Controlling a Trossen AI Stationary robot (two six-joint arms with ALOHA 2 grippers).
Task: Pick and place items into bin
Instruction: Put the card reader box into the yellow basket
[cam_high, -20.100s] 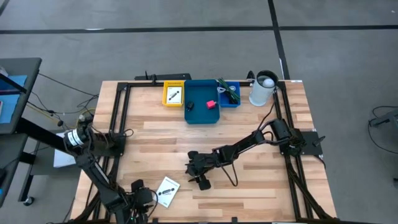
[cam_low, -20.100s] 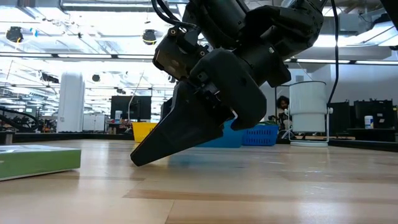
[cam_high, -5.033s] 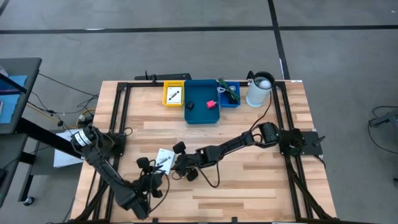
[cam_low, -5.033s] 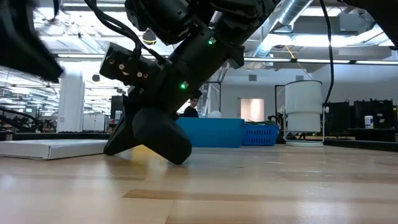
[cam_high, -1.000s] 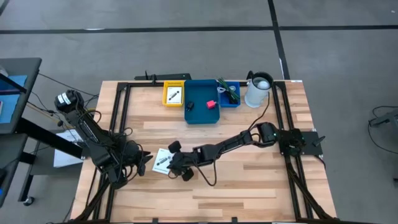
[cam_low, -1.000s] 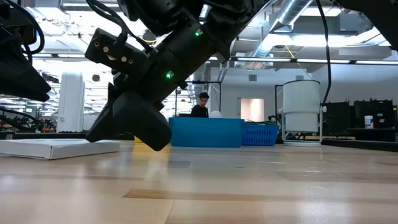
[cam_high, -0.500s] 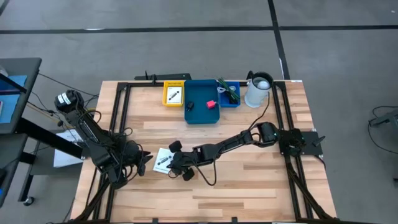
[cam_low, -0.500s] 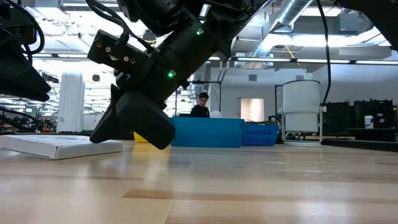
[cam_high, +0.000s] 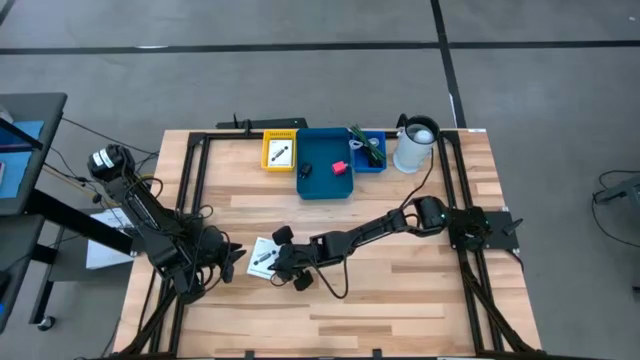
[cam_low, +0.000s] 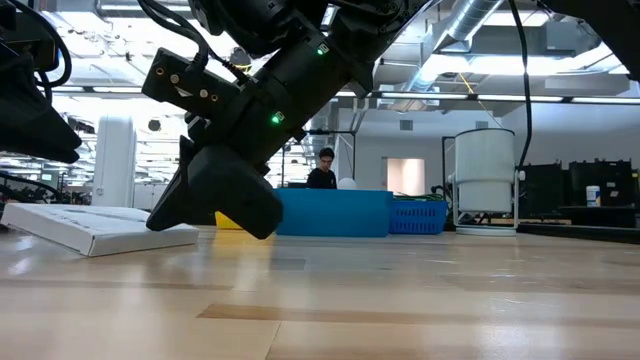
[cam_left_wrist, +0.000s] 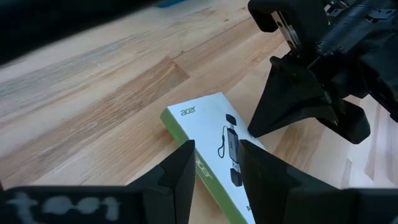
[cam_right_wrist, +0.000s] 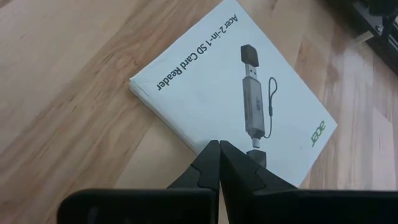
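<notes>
A flat white box (cam_high: 262, 257) printed with a card reader lies left of the table's middle, tilted. Its left end (cam_low: 20, 214) is raised and its right end rests on the wood. My right gripper (cam_right_wrist: 218, 144) is shut, its tips at the box's right long edge. My left gripper (cam_left_wrist: 217, 146) stands open at the box's left end (cam_high: 250, 262), its two fingers just left of the box. The blue bin (cam_high: 325, 185) at the far edge holds a pink-red block (cam_high: 340, 167) and a black piece (cam_high: 306, 170). My right gripper meets the box's right long edge (cam_right_wrist: 200, 144) with its shut fingertips. The fingers slant down from the table's right and lie across that edge. The box pivots there, its right end (cam_low: 185, 233) on the table and its left end raised. My left gripper: whether it touches the box, I cannot tell.
Beside the blue bin stand a yellow tray (cam_high: 280, 152) with a white card and a small blue basket (cam_high: 368, 150) with a green stringy piece. A white cylinder (cam_high: 418, 145) stands at the far right. A person (cam_low: 325, 170) shows beyond the table. Bare wood lies near and right.
The white box has tipped: its left end has risen off the wood while its right end under my right gripper's tips has stayed down. Both arms have kept almost still.
</notes>
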